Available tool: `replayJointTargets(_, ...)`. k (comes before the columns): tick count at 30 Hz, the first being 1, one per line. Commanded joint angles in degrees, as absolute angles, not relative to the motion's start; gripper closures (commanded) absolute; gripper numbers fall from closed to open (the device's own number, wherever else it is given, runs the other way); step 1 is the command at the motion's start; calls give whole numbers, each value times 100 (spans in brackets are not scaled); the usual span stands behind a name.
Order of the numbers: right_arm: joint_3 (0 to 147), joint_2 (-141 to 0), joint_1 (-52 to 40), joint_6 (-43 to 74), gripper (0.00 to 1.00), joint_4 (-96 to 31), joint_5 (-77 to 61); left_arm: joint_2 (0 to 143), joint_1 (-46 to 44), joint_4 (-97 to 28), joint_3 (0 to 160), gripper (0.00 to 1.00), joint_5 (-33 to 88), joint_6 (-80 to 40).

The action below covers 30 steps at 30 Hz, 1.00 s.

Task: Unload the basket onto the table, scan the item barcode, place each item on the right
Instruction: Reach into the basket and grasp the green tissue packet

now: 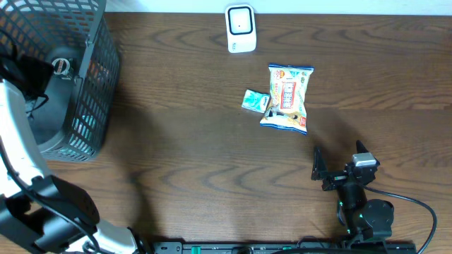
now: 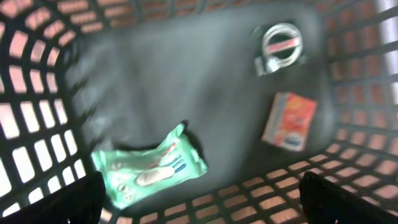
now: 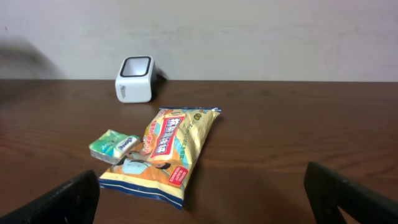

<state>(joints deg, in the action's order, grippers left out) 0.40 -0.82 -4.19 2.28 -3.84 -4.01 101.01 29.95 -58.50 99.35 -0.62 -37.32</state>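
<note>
The bag (image 1: 286,97) lies on the surface near the scanner (image 1: 240,29), its long axis running roughly from there toward the right pincer (image 1: 339,152), which is nearer, wide open and empty. The left pincer (image 2: 199,199), equally agape and empty, hangs over the basket (image 1: 99,70).

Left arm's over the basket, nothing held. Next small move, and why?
Probably lower the left gripper onto the green pack in the basket. Its jaws stand open and empty above the basket floor. That pack lies flat, nearest the gripper and apart from the orange box. Neither gripper holds an item for the scanner.
</note>
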Motion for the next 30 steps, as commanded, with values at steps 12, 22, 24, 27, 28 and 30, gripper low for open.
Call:
replayJointTargets(12, 32, -49, -405, 163, 1, -408, -355, 10560, 3035, -6298, 9867, 2, -187, -3055)
replayJointTargets(22, 32, -49, -405, 163, 1, -410, -357, 11266, 3273, -6287, 9867, 2, 123, -1643)
replayJointTargets(24, 32, -49, -405, 163, 1, -408, -355, 11402, 3334, -6361, 9867, 2, 543, -1109)
replayJointTargets(27, 32, -49, -405, 163, 1, -410, -357, 11594, 3358, -6541, 9867, 7, 1057, -318)
replayJointTargets(28, 32, -49, -405, 163, 1, -410, -357, 11662, 3356, -6617, 9867, 7, 1149, -91)
replayJointTargets(30, 32, -49, -405, 163, 1, -410, -355, 11780, 3352, -6779, 9867, 6, 1135, 174)
